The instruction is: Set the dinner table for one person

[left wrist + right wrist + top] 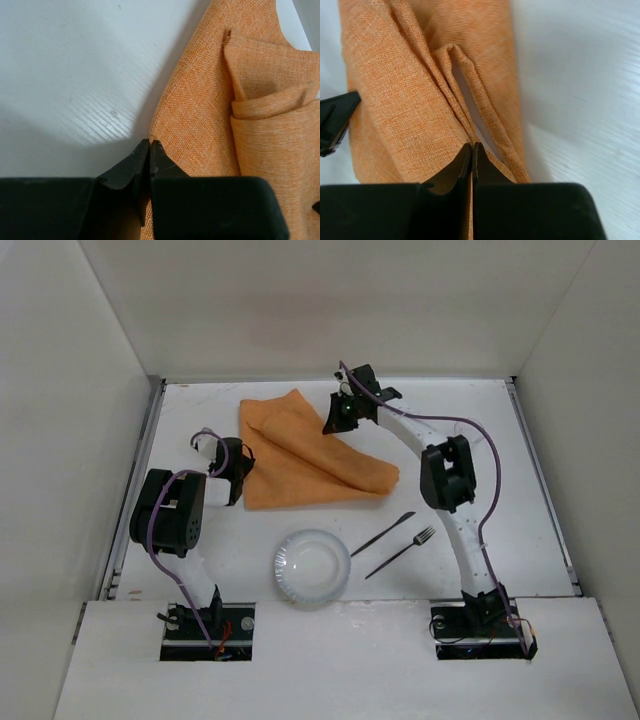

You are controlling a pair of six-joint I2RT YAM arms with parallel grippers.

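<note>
The orange cloth placemat (pixel 300 472) lies crumpled and partly folded over itself at the back middle of the white dinner table (pixel 500 440). My left gripper (pixel 240 476) is shut on the placemat's left edge; in the left wrist view the tips (pixel 150 143) pinch the hem of the placemat (pixel 200 125). My right gripper (pixel 340 416) is shut on the far right part; in the right wrist view the tips (pixel 472 146) pinch a fold of the placemat (pixel 395 90). A clear glass plate (pixel 312 567), a knife (pixel 383 534) and a fork (pixel 400 551) lie near the front.
White walls enclose the table on three sides. The plate sits front middle, with the knife and fork lying diagonally to its right, between it and the right arm's base (pixel 480 620). My left gripper's finger shows at the left edge of the right wrist view (pixel 335 120).
</note>
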